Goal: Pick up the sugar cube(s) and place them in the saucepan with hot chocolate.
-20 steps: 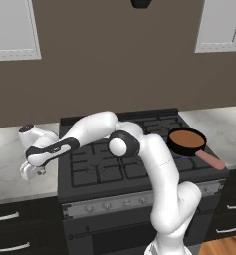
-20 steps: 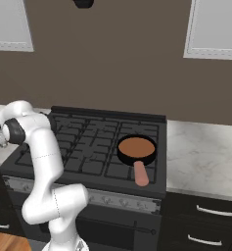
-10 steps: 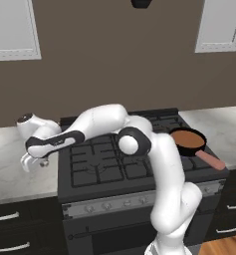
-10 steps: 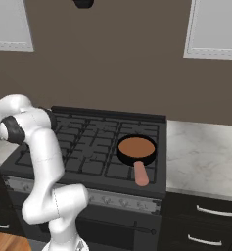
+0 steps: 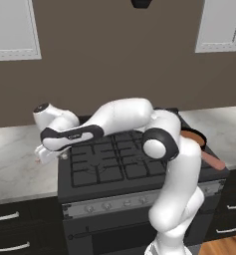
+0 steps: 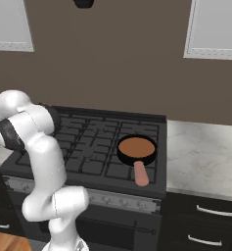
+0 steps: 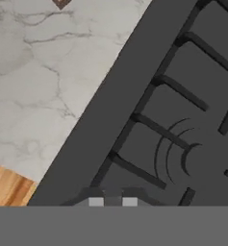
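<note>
Room: brown wall, white upper cabinets [image 5: 13, 27], dark drawers below.
Surface: marble tabletop [image 5: 15, 159] on both sides of a black gas stove [image 6: 95, 147].
Saucepan with hot chocolate [image 6: 136, 148]: on the stove's right side, pinkish-red handle pointing toward the front edge.
End effector [image 5: 42, 154]: above the stove's left edge; open or closed, cannot tell.
Hand view: stove grates [image 7: 183, 120], marble, wooden floor [image 7: 7, 185].

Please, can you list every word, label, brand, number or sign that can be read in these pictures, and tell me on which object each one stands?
There is no readable text in these pictures.
Stove: no brand or numbers on its front; the knobs are too small to show marks.
Saucepan: no label.
Upper cabinets: plain.
</note>
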{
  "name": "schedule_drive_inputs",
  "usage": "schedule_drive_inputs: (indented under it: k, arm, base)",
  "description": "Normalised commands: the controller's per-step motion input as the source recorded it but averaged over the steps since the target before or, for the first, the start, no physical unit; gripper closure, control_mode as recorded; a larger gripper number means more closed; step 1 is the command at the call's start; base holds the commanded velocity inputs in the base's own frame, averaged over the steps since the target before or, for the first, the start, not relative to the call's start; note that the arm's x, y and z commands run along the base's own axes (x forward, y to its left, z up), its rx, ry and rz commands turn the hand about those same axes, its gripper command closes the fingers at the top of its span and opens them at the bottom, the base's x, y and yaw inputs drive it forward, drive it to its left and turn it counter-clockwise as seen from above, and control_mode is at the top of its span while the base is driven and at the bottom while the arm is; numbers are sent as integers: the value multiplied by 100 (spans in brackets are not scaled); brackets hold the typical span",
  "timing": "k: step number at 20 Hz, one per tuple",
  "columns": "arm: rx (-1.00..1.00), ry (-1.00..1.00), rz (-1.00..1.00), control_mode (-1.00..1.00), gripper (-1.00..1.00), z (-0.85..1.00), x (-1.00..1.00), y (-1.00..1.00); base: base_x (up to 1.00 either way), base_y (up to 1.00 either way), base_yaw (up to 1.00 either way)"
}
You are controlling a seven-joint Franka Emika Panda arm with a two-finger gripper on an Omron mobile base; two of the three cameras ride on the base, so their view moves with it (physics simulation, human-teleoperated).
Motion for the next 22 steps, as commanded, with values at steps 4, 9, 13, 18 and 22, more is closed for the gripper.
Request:
schedule_drive_inputs:
  k: [4, 9, 13, 18, 22]
  arm:
    - [1, -1, -39, -100, 100, 26, -8, -100]
    - [0, 0, -40, -100, 100, 34, 0, -100]
    - [0, 0, -36, -100, 100, 36, 0, -100]
    - [0, 0, -27, -100, 100, 45, 4, -100]
    - [0, 0, -19, -100, 100, 38, 7, -100]
  base:
    - [0, 0, 0]
    - [0, 0, 0]
    - [0, 0, 0]
    - [0, 0, 0]
    - [0, 0, 0]
